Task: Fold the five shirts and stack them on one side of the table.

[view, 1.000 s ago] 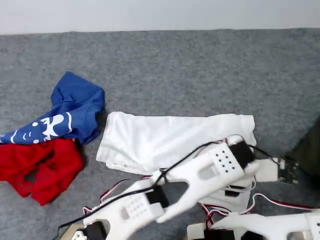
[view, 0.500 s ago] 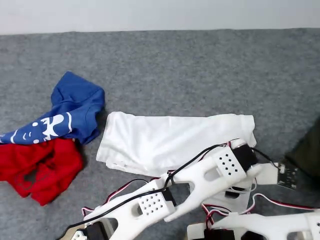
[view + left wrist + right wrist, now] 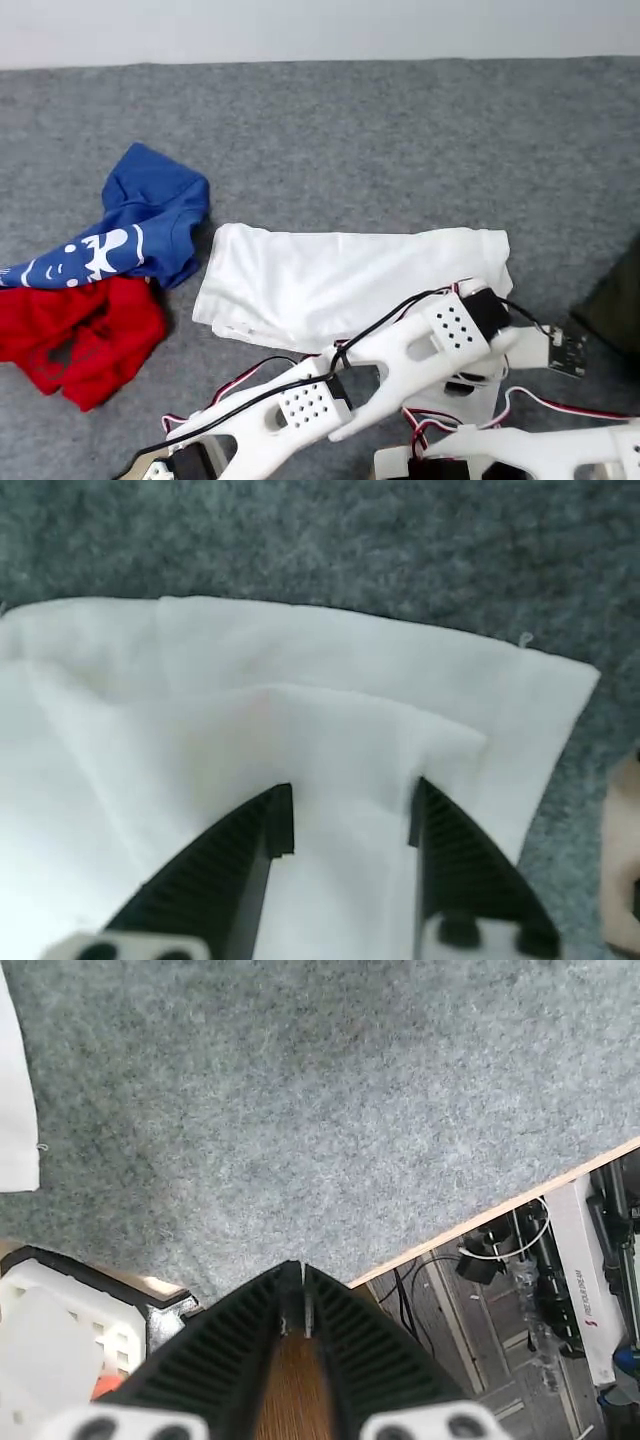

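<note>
1. Mid table (image 3: pixel 400 130): white shirt (image 3: pixel 330 280) lies flat, folded into a wide band, creased.
2. Left gripper (image 3: pixel 350 815): jaws spread over shirt's corner.
3. Right gripper (image 3: pixel 302 1290): jaws pressed together, over grey felt.
4. Blue shirt (image 3: pixel 140 225) w/ white print, illegible.

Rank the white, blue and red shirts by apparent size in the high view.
Largest: white shirt.
Then: blue shirt and red shirt look about alike. Both run off the picture's edge, so I leave them unranked.
</note>
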